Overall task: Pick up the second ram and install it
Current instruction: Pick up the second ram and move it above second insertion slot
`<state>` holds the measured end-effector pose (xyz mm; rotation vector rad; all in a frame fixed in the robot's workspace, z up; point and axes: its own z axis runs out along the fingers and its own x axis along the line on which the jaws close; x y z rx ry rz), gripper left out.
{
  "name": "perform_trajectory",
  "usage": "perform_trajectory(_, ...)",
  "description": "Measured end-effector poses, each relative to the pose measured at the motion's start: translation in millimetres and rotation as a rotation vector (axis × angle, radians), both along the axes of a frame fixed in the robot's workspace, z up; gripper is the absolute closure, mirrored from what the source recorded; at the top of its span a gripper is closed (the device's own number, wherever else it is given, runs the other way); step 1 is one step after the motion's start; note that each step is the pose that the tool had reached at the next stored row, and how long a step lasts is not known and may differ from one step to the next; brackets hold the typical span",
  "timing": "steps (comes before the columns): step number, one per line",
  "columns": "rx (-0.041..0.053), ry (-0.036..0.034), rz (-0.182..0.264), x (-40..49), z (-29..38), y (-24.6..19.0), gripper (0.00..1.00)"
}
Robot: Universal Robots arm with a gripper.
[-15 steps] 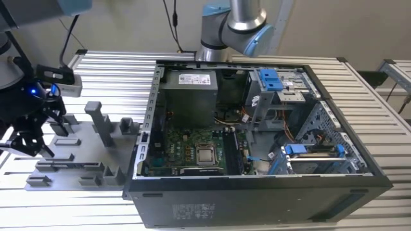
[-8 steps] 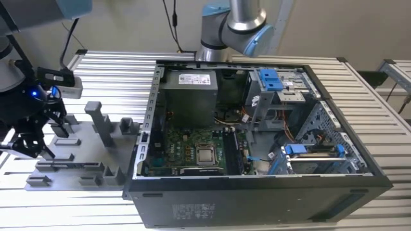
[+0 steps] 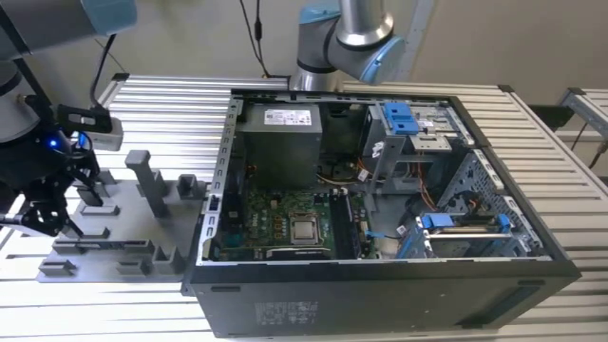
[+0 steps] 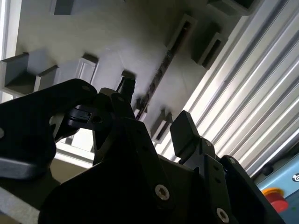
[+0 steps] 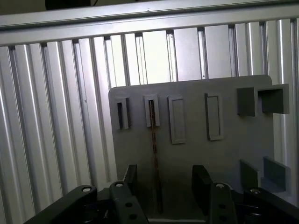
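Observation:
The second ram (image 5: 154, 154) stands on edge in a slot of the grey holder plate (image 5: 233, 149), seen as a thin dark strip. In the second wrist view the ram (image 4: 158, 77) runs between small grey blocks. My gripper (image 5: 166, 184) is open just above the plate, its two black fingers (image 5: 202, 184) straddling the stick without touching it; the stick lies nearer one finger. In the exterior view the gripper (image 3: 59, 222) hangs over the plate's (image 3: 124, 214) left part, close to the ram (image 3: 105, 245).
The open computer case (image 3: 380, 274) lies at the exterior view's right of the plate, with the motherboard's long black slots (image 3: 347, 221) and a grey power-supply box (image 3: 280, 139). Tall grey blocks (image 3: 152, 182) rise from the plate. A second arm (image 3: 347, 35) stands behind the case.

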<state>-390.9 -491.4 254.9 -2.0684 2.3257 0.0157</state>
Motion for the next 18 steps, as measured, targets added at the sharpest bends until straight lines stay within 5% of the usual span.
perform_trajectory(18, 0.0007, -0.0011, 0.03, 0.0, -17.0, 0.0, 0.41)
